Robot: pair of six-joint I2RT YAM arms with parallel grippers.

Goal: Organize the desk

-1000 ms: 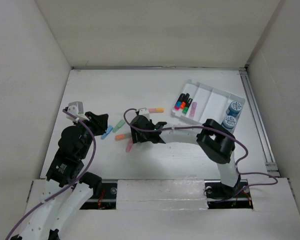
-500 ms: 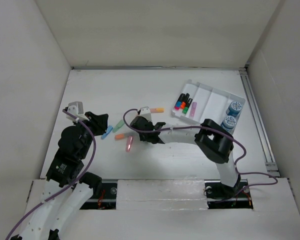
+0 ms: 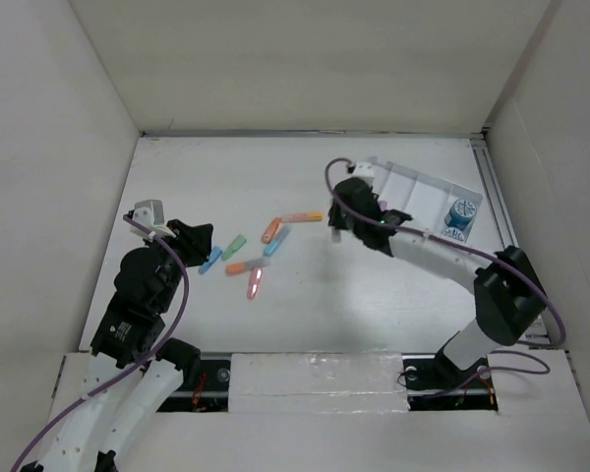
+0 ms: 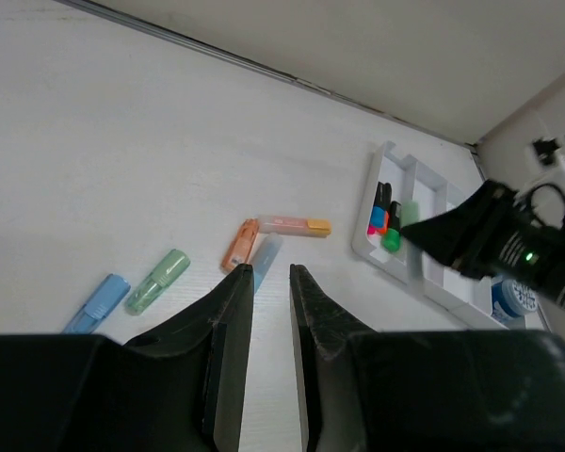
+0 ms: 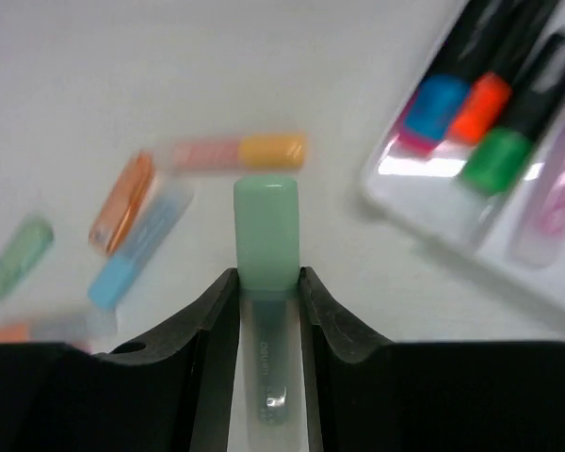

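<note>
**Fig.** Large flat matte white desk (image 3: 305, 320) fills the floor of the enclosure beneath both arms. Plain white wall panels (image 3: 305, 69) enclose it, and a thin metal rail (image 3: 503, 236) runs along its right edge. The right gripper (image 5: 266, 282), raised beside the white compartmented plastic tray (image 3: 413, 175), clamps a mint-green-capped translucent highlighter (image 5: 266, 231). The left gripper (image 4: 271, 282), at the desk's left, has its jaws narrowly parted and holds nothing. Loose pastel highlighters (image 3: 265, 251) lie scattered mid-desk.

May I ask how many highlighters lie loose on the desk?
7. Left: blue one, green one, orange one, pink one. Middle: second orange one, pale blue one, pink-yellow one. An eighth highlighter is in the right tool; arms may hide others.
</note>
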